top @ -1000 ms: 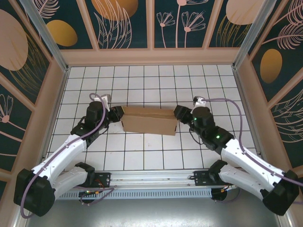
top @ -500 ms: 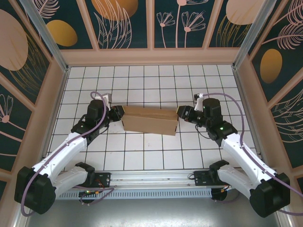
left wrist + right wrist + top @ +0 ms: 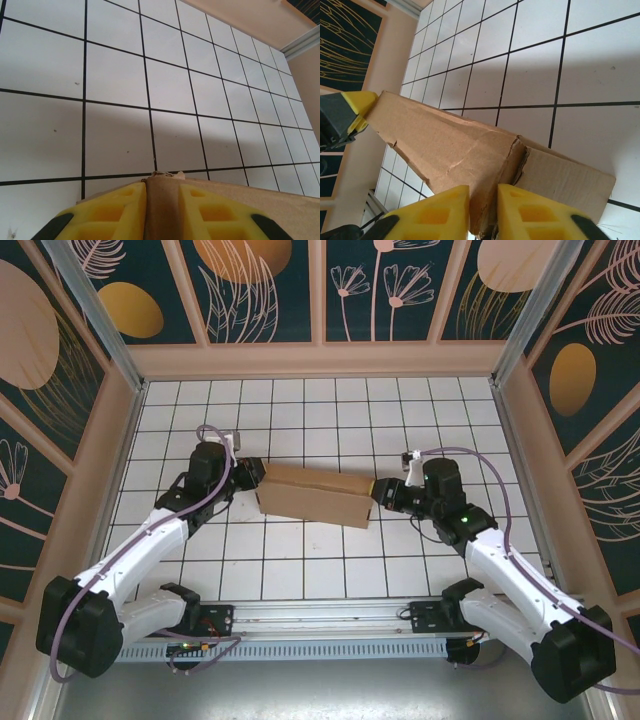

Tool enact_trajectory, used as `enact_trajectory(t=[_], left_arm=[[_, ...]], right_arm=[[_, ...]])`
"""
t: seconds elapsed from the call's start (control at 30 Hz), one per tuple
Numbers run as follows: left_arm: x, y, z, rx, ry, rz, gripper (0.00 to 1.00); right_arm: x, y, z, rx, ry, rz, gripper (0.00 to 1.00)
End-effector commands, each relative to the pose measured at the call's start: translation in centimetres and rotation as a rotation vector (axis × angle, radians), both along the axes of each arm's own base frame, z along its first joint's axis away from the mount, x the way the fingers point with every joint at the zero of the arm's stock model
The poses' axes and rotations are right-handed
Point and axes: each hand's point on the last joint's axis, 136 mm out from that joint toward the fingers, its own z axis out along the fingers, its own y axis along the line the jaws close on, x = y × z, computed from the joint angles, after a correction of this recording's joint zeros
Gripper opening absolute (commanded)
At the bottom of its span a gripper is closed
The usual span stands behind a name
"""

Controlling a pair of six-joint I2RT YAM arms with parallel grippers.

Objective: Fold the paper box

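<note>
The paper box (image 3: pixel 315 493) is found mid counter (image 3: pixel 300 410), gripped at its ends by the left jaws and right jaws. Even inward pressure is advised; the cracked right corner should be spared.

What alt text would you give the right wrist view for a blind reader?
The yellow-fingered right gripper pinches the near end of a plain brown corrugated cardboard box, creased and partly folded, with a white tiled table behind it. The left gripper holds the far end.
</note>
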Motion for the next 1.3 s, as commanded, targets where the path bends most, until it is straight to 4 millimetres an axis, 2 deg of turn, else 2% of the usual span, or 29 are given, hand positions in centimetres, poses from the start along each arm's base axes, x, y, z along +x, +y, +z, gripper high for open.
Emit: enact_trajectory(t=[0.0,0.1,0.17,0.27,0.37,0.5,0.63,0.77,1.0,1.27], left_arm=[[-0.2,-0.8,0.4,0.000,-0.003,-0.052,0.24],[-0.2,-0.4,0.9,0.028,-0.016,-0.044,0.25],[-0.3,0.0,1.5,0.047,-0.028,-0.039,0.28],[-0.3,0.6,2.4,0.071,-0.053,-0.018,0.32],[-0.4,1.2,3.0,0.083,-0.072,0.005,0.37],[-0.3,2.0,2.7,0.080,-0.064,0.031,0.46],[-0.3,2.4,1.6,0.060,-0.040,0.034,0.50],[-0.6,1.5,-0.3,0.016,0.012,-0.002,0.50],[-1.9,0.4,-2.6,-0.073,0.068,-0.033,0.44],[-3.5,1.4,-7.0,-0.106,0.185,0.044,0.29]], right_arm=[[-0.4,-0.4,0.4,-0.045,-0.034,0.006,0.34],[0.1,-1.1,2.9,-0.064,-0.103,-0.018,0.47],[0.4,-1.5,3.6,-0.083,-0.111,-0.027,0.49],[0.8,-2.0,3.6,-0.101,-0.107,-0.062,0.49],[0.8,-2.0,2.6,-0.090,-0.081,-0.065,0.49],[0.5,-1.5,-0.1,-0.085,-0.013,-0.043,0.48],[0.3,-1.5,-1.7,-0.085,0.015,-0.042,0.46],[0.0,-1.6,-2.7,-0.097,0.032,-0.041,0.45],[-0.3,-1.7,-4.4,-0.117,0.065,-0.039,0.44],[-0.4,-2.2,-6.6,-0.163,0.114,-0.062,0.39]])
